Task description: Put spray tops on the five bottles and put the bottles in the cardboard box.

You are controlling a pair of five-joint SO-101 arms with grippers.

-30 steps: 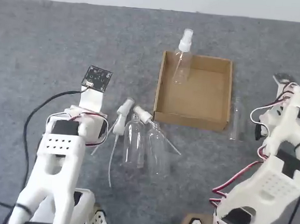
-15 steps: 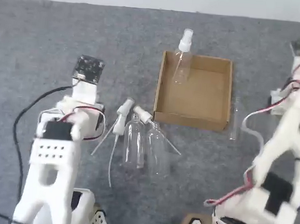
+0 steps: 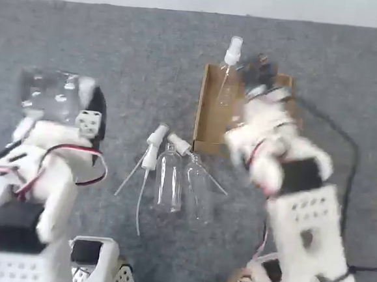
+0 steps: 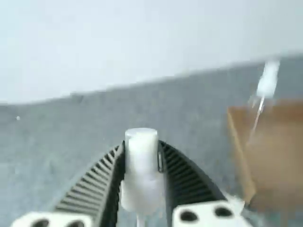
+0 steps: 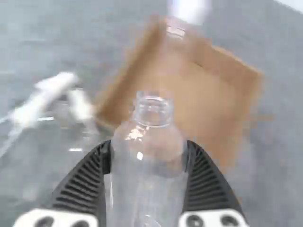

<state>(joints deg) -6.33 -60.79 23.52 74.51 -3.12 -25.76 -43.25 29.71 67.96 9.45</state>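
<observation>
My left claw (image 4: 140,150) is clamped on a white spray top (image 4: 140,184) — well left of the cardboard box (image 4: 272,146). My right claw (image 5: 148,153) grips an uncapped bottle (image 5: 152,113) near that box.

A capped bottle (image 3: 229,72) is leaned in the cardboard box (image 3: 203,116). Two open bottles (image 3: 168,178) and loose spray tops (image 3: 155,138) are laid by its near corner. One spray top (image 4: 141,179) is gripped by the left tool (image 4: 140,146), an uncapped bottle (image 5: 151,113) by the right tool (image 5: 149,146).

Grey carpet (image 3: 117,50) covers the table; pale wall (image 4: 142,38) behind.
</observation>
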